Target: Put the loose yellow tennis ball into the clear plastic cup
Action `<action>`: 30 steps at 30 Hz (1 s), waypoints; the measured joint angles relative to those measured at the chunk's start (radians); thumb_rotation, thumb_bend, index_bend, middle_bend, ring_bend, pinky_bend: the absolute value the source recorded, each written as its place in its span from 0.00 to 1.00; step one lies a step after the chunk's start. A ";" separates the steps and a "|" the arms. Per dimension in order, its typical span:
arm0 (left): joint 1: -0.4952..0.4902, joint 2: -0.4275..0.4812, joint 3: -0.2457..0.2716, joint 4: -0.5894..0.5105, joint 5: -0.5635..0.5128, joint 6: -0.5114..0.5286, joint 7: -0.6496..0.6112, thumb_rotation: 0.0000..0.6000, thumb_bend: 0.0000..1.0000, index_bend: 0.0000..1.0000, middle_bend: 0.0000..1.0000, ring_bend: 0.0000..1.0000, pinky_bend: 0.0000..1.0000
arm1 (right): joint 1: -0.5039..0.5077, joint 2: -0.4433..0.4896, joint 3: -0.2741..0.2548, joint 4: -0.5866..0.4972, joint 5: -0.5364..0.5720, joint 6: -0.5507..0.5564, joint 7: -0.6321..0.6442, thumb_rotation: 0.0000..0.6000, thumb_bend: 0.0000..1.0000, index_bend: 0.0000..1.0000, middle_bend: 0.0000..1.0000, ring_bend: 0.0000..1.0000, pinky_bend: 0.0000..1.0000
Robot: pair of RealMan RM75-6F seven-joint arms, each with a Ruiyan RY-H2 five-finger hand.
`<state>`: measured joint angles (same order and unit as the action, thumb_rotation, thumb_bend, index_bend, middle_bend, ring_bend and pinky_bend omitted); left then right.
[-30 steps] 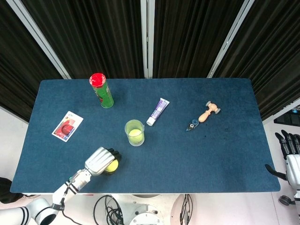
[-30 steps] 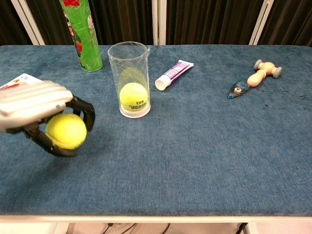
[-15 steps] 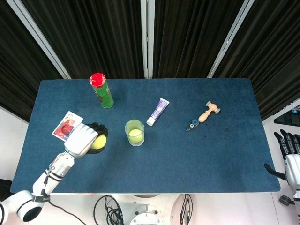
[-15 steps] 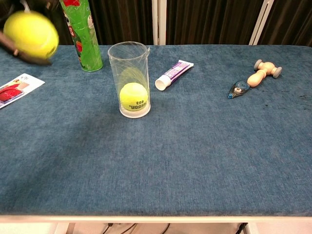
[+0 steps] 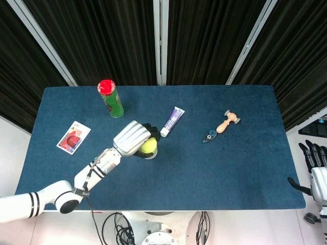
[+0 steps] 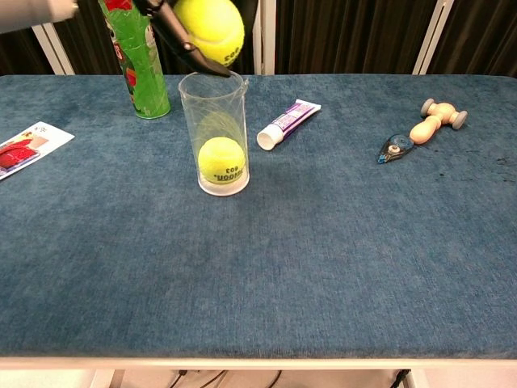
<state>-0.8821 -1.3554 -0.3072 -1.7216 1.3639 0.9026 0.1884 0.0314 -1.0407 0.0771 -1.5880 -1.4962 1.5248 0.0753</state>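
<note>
My left hand (image 5: 134, 139) grips a yellow tennis ball (image 6: 209, 29) and holds it just above the rim of the clear plastic cup (image 6: 215, 134). From the head view the ball (image 5: 148, 146) covers the cup's mouth. A second yellow ball (image 6: 221, 159) lies at the bottom of the cup. In the chest view only dark fingers (image 6: 176, 40) show around the raised ball. My right hand (image 5: 316, 164) hangs off the table's right edge, fingers apart, holding nothing.
A green can with a red lid (image 5: 111, 98) stands at the back left. A toothpaste tube (image 5: 172, 121) lies right of the cup. A wooden toy (image 5: 227, 121) and a small blue item (image 5: 209, 136) lie further right. A card (image 5: 73, 137) lies at the left.
My left hand has carried the ball up off the table's front left, then right to above the cup. The right hand has not moved.
</note>
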 measured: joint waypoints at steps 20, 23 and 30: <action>-0.039 -0.057 0.037 0.126 -0.049 -0.008 -0.084 1.00 0.13 0.32 0.31 0.25 0.48 | 0.003 -0.008 0.007 0.036 -0.018 0.020 0.056 1.00 0.14 0.00 0.00 0.00 0.00; -0.038 -0.049 0.043 0.116 -0.046 -0.003 -0.083 1.00 0.12 0.26 0.27 0.19 0.42 | 0.002 -0.008 0.008 0.035 -0.017 0.022 0.054 1.00 0.14 0.00 0.00 0.00 0.00; -0.020 -0.030 0.054 0.095 -0.039 0.034 -0.077 1.00 0.11 0.25 0.25 0.18 0.40 | 0.000 0.001 0.007 0.018 -0.026 0.032 0.033 1.00 0.14 0.00 0.00 0.00 0.00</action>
<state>-0.9024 -1.3853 -0.2531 -1.6267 1.3251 0.9363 0.1118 0.0316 -1.0398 0.0841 -1.5704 -1.5217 1.5565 0.1086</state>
